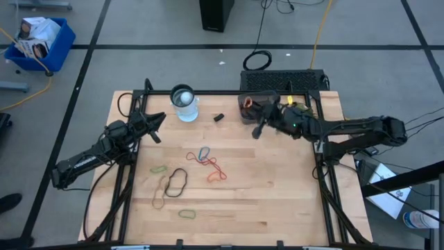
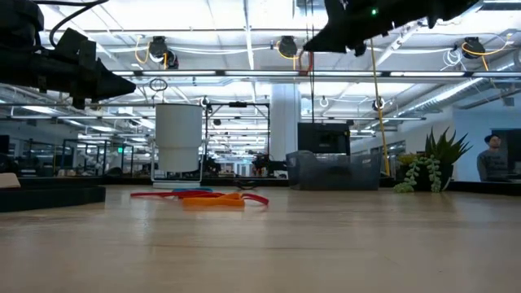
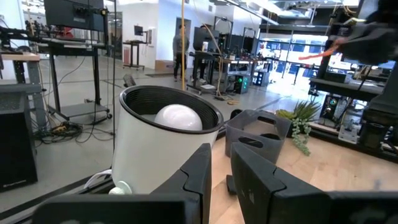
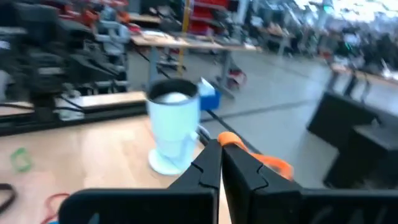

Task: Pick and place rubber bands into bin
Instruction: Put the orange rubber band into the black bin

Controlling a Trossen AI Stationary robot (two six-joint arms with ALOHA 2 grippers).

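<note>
My right gripper (image 1: 258,129) hangs high above the table beside the smoky-grey bin (image 1: 248,109), shut on an orange rubber band (image 4: 255,157). Several more rubber bands lie flat on the wood: a blue and red tangle (image 1: 202,155), an orange one (image 1: 216,173), a black one (image 1: 176,181), tan (image 1: 159,201) and green ones (image 1: 186,214). My left gripper (image 1: 158,122) waits at the table's left, level and raised. Its fingers stand slightly apart with nothing between them. My right gripper pinches the orange rubber band at one end (image 4: 229,142) between its two fingertips. The fingers lie about level, pointing toward the table's left. The rest of the loop sticks out past the fingertips, slack and lifted clear of the table.
A white cup (image 1: 184,103) with a ball inside stands at the far edge, left of the bin. A small black piece (image 1: 218,117) lies between them. Black cables and a dark box (image 1: 283,81) sit behind the bin. Bare wood stretches along the near edge.
</note>
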